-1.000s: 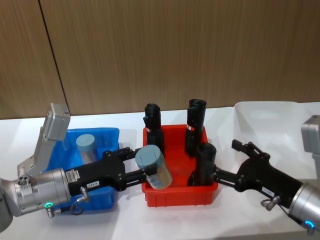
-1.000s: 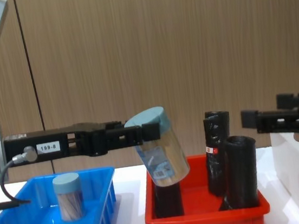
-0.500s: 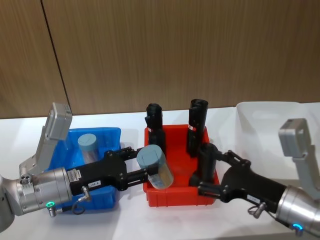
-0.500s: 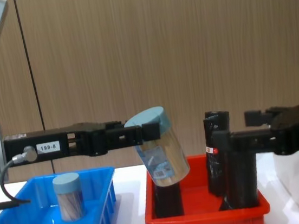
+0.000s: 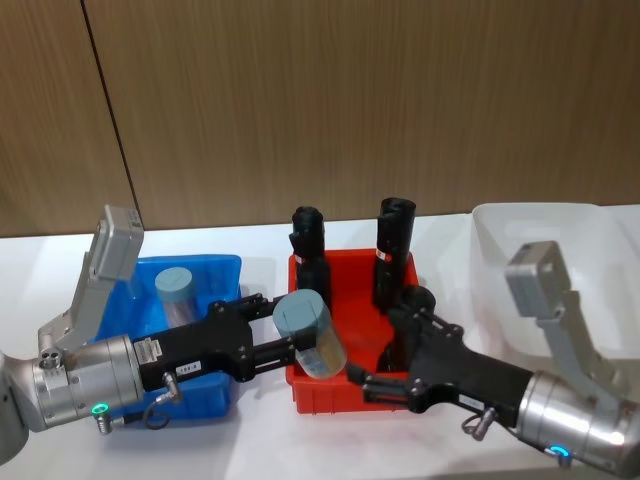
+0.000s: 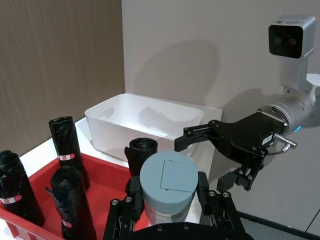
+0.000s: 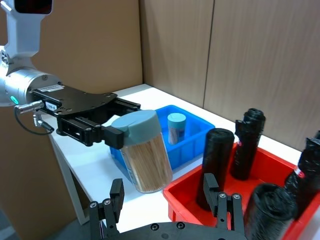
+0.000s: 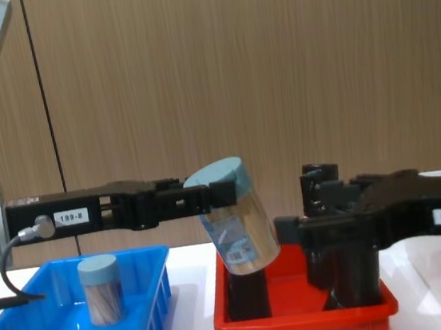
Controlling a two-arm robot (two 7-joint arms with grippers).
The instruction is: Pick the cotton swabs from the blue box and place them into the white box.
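My left gripper (image 5: 283,330) is shut on a jar of cotton swabs (image 5: 308,335), clear with a grey-blue lid, held tilted above the left edge of the red bin (image 5: 360,398). In the chest view the jar (image 8: 235,221) hangs well above the bin floor. A second jar (image 5: 175,292) stands upright in the blue box (image 5: 218,264) at the left. My right gripper (image 5: 375,342) is open just right of the held jar, its fingers (image 7: 116,198) spread to either side and not touching it. The white box (image 5: 540,228) sits at the far right.
Four tall black rolled cylinders (image 5: 392,240) stand upright in the red bin, between the blue box and the white box. My right forearm lies across the bin's right front corner. The table's front edge runs close below the bins.
My right arm has swung left from beside the white box, over the red bin, towards the held jar. The left gripper and its jar have stayed put.
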